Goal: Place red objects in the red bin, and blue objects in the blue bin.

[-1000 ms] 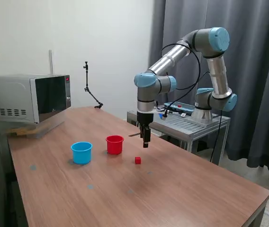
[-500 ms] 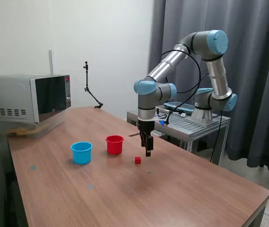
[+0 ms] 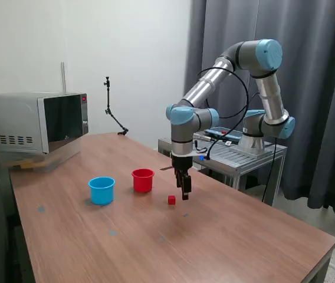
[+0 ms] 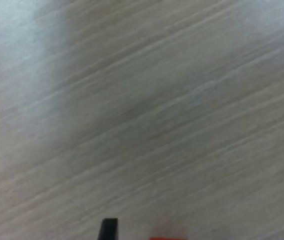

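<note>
My jaws hang low over the bench, just beside a red cube.

The wooden bench (image 3: 226,236) spreads under me, with a microwave (image 3: 35,121) at its far end, well away from my jaws. My gripper (image 3: 184,193) points straight down, its tips close above the wood; whether the jaws are parted or shut I cannot tell, and I see nothing held between them. The blue bin (image 3: 102,190) stands upright, farthest from my jaws toward the exterior view's left, with the red bin (image 3: 143,180) between it and me. The one red cube (image 3: 171,200) I can see rests on the bench just beside my jaws, on the bins' side. In the blurred wrist view, a red patch (image 4: 168,237) shows beside one dark fingertip (image 4: 109,229).
</note>
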`<state>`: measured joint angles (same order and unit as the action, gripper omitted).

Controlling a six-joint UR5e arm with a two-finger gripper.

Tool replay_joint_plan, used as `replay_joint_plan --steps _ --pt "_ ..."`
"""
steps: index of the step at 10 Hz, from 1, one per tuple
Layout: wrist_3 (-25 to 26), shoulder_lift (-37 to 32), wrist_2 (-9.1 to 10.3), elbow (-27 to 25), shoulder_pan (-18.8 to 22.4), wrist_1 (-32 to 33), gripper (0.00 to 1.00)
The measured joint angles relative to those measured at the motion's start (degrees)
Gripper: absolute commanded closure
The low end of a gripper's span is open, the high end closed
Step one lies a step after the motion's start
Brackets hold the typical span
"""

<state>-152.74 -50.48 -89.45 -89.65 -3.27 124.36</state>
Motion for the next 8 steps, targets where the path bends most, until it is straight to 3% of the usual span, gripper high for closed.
replay_joint_plan --steps 8 --pt "0.0 1.7 -1.97 3.0 -1.9 0.1 0.00"
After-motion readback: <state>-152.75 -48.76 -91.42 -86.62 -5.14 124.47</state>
